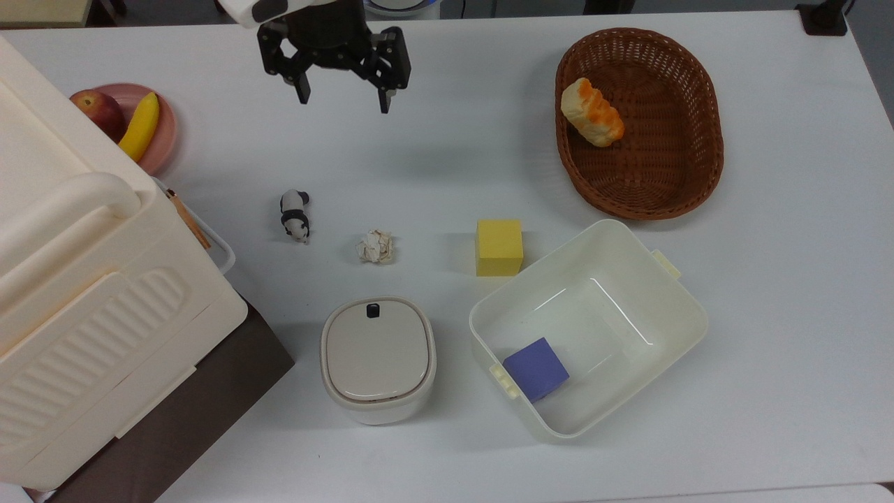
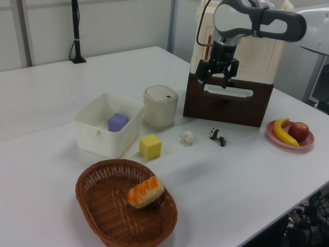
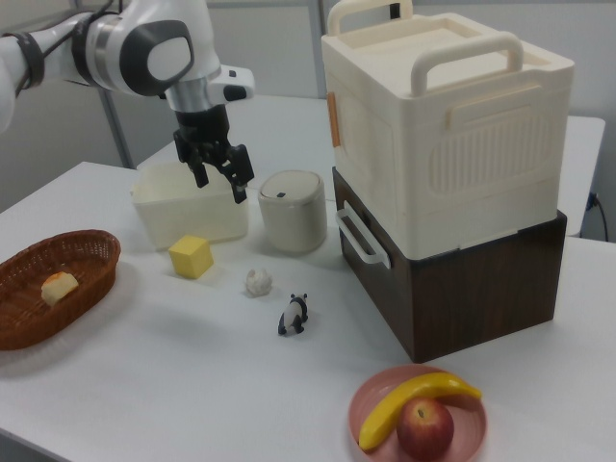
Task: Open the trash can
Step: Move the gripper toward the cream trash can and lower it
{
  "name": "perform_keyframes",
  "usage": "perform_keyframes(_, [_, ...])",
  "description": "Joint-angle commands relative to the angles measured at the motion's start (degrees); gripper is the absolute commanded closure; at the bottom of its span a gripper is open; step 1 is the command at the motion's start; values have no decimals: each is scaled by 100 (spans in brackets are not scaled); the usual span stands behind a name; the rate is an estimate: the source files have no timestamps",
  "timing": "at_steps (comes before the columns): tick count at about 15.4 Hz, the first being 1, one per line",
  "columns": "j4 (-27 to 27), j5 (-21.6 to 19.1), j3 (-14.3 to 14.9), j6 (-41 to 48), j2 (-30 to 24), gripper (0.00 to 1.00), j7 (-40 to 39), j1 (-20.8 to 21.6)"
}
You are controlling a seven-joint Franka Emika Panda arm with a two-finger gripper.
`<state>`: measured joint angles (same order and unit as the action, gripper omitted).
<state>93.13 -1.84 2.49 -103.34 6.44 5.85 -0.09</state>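
The trash can (image 1: pixel 378 360) is a small cream-white bin with a flat beige-grey lid lying shut, a dark button (image 1: pixel 373 311) near the lid's far edge. It stands near the bottom middle of the top view, between a big cream box and a white tub. It also appears in the left view (image 2: pixel 160 105) and the right view (image 3: pixel 294 210). My gripper (image 1: pixel 343 101) hangs open and empty in the air at the top of the top view, well away from the trash can. The left view (image 2: pixel 211 82) and right view (image 3: pixel 220 188) show the gripper too.
A big cream ribbed box (image 1: pixel 84 293) sits on a brown crate at the top view's left. A white tub (image 1: pixel 691 307) holds a purple cube (image 1: pixel 536 368). On the table lie a yellow cube (image 1: pixel 499 246), crumpled paper (image 1: pixel 376 246), a toy panda (image 1: pixel 295 214), a basket (image 1: pixel 705 105) with bread, and a fruit plate (image 1: pixel 166 133).
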Motion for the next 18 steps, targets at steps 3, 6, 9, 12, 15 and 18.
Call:
perform_keyframes(3, [-119, 158, 41, -212, 384, 0, -242, -35])
perform_keyframes(6, [-58, 184, 33, -476, 542, 0, -233, 18])
perform_keyframes(9, [-49, 184, -2, -633, 806, 0, -233, 62])
perform_keyframes(12, [-40, 184, -38, -713, 1017, 0, -242, 62])
perform_keyframes(15, [-40, 202, -38, -784, 1227, 0, -242, 114])
perform_keyframes(18, [-31, 377, -38, -845, 1412, 0, -242, 220])
